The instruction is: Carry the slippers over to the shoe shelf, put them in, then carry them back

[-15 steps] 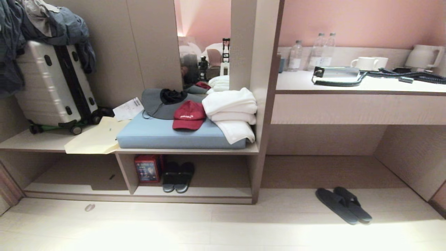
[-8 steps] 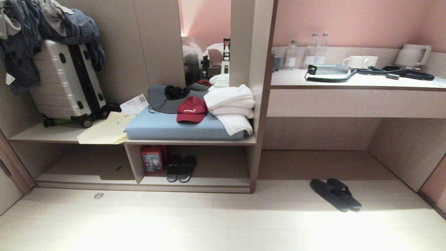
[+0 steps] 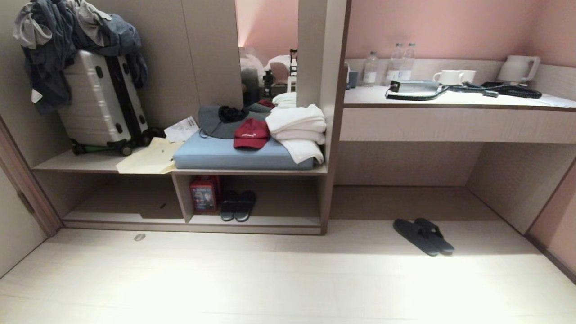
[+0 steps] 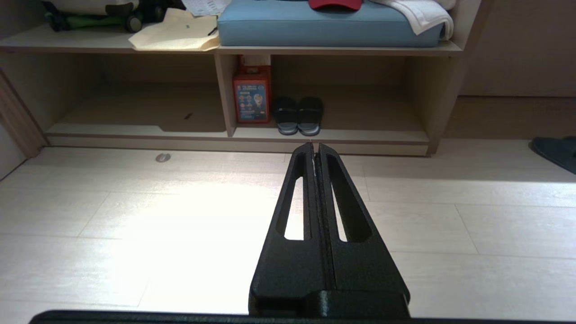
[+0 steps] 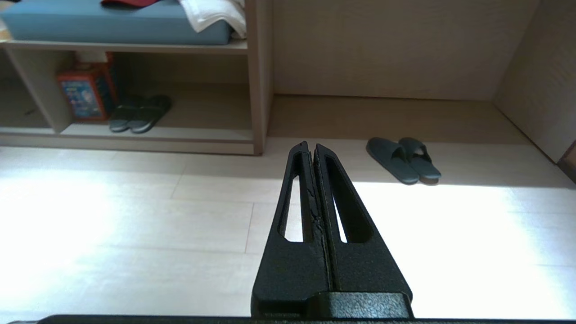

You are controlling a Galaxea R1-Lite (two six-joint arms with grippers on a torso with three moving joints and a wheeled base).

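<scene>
While the slippers [image 3: 423, 236] are lying side by side on the floor [image 3: 270, 279] under the desk [image 3: 454, 123], right of the shoe shelf [image 3: 252, 222], nothing is being carried yet. Another dark pair [image 3: 237, 205] and a red box [image 3: 204, 193] are sitting in its right cubby. Both the left gripper [image 4: 314, 145] and the right gripper [image 5: 309, 145] are hanging pressed together, empty.

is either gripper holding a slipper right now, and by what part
Nothing is held. The left gripper and right gripper are both shut on nothing above the floor; the slippers lie on the floor by the desk.
</scene>
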